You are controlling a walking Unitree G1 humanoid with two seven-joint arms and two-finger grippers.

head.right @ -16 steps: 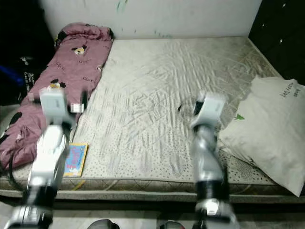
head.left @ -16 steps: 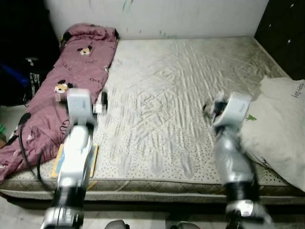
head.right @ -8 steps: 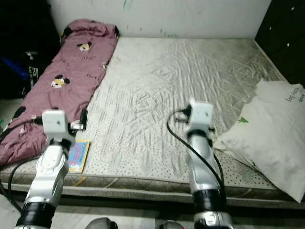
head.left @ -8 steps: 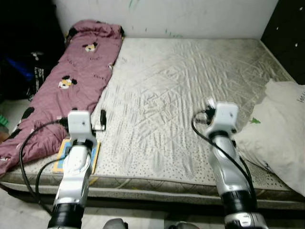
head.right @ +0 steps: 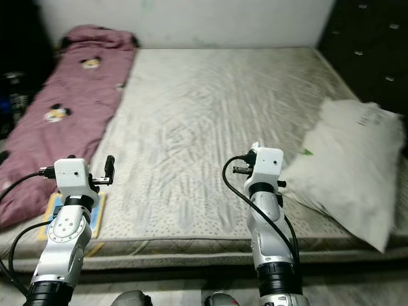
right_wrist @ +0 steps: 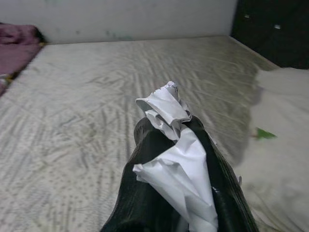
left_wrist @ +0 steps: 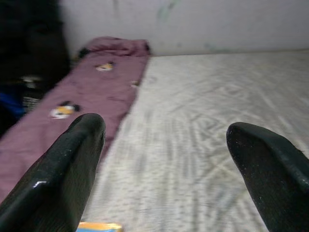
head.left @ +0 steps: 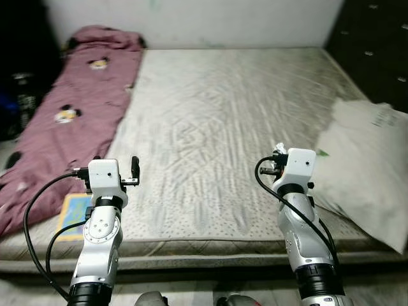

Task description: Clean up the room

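A crumpled white paper (right_wrist: 176,159) is clamped between the black fingers of my right gripper (right_wrist: 169,128), which is shut on it and held above the front right part of the mattress (head.left: 217,108). My left gripper (left_wrist: 164,130) is open with nothing between its fingers, raised over the front left of the bed. One of its fingers (head.left: 135,168) sticks up beside the wrist. A colourful flat book (head.left: 73,210) lies at the mattress's front left edge, under the left arm.
A maroon blanket (head.left: 70,108) with cartoon mouse prints runs along the bed's left side. A white pillow (head.left: 366,172) lies at the right, blurred. Dark furniture (head.left: 376,44) stands at the far right, and dark bags (head.left: 19,83) at the far left.
The whole picture has shifted, so the camera moved. Both arms, blurred and higher a second ago, now sit lower near the bed's front edge.
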